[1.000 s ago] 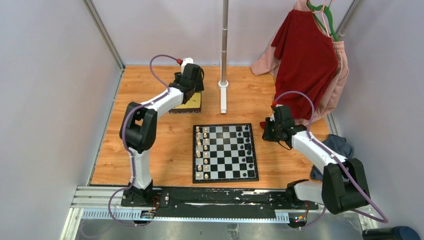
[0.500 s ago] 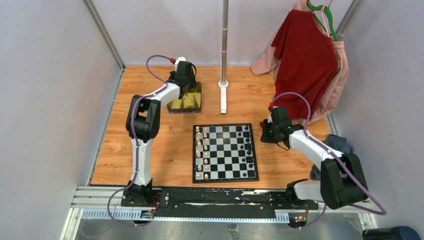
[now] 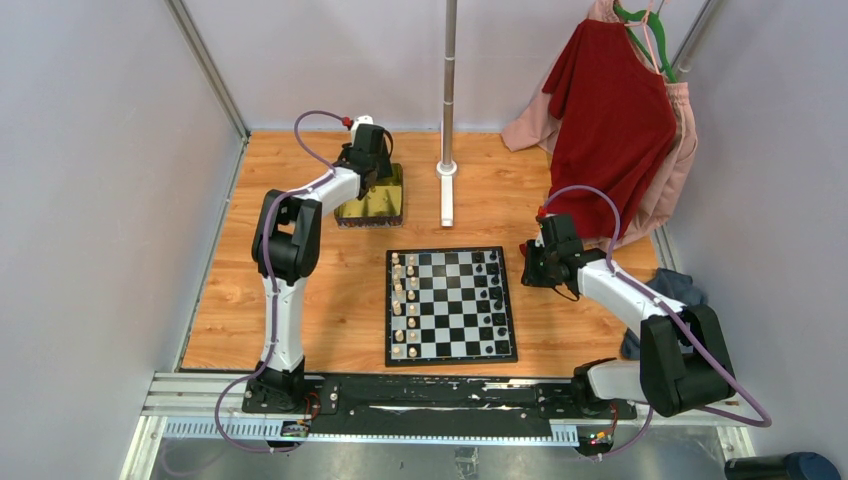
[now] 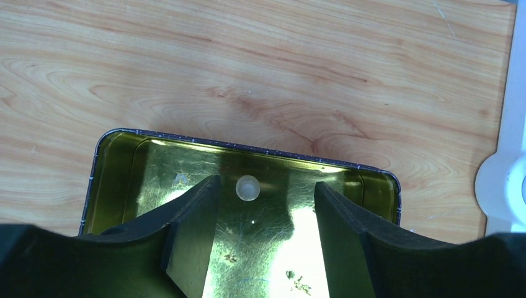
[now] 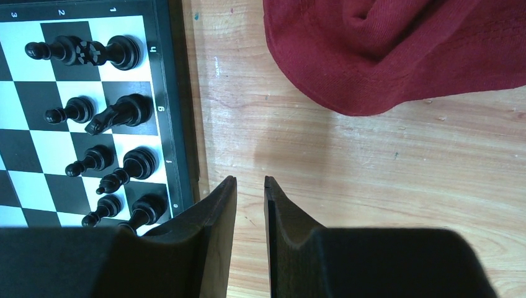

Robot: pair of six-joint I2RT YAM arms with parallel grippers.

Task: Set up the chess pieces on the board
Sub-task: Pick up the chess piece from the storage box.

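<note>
You are seeing the tin (image 3: 385, 203) sitting behind and left of the board (image 3: 450, 303), one piece (image 4: 248, 187) sitting in it.

Left arm (image 3: 281, 320) & right arm (image 3: 615, 290): white links, black joint housings. Lilac cable (image 3: 320, 113) w/ red end cap on each, upper left & centre-right. Black base rail (image 3: 430, 392) along bottom. Fingers (image 4: 189, 236) matte black, wedge-shaped.
</note>
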